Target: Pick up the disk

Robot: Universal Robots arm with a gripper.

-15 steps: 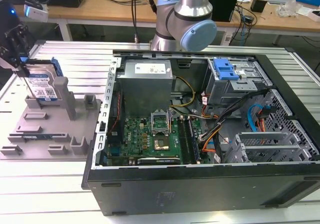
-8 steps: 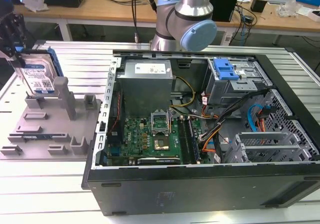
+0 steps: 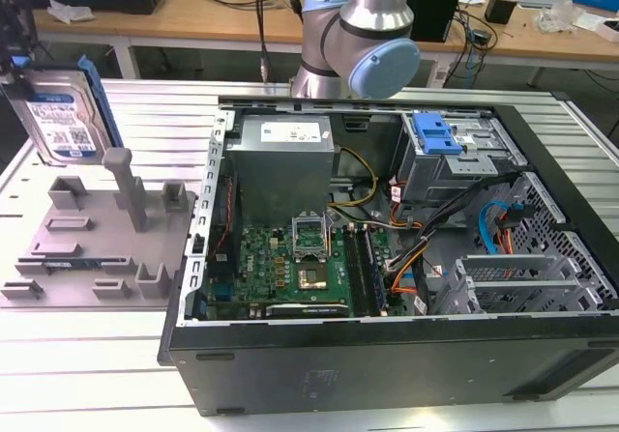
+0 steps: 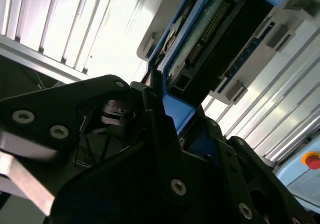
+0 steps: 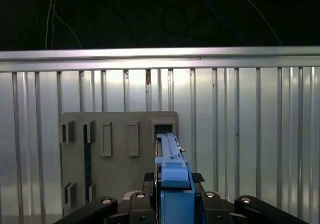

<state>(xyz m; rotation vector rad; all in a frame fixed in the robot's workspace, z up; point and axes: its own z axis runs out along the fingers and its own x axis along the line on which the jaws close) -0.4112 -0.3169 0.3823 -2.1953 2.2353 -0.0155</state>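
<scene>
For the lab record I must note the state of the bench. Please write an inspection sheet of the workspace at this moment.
Surface: ribbed metal table, carrying a grey fixture plate and an open computer case.
Job's things: the disk is lifted clear above the fixture plate, held upright; its blue side rail shows in both wrist views.
Clutter: a thin dark-blue circuit board in the slots of the fixture plate.
Grippers: gripper closed on the disk's blue-railed end.
Cables: orange, yellow, blue and black leads inside the case; black cables on the wooden bench behind.
Surroundings: wooden bench with boxes and equipment; robot arm behind the case.
</scene>
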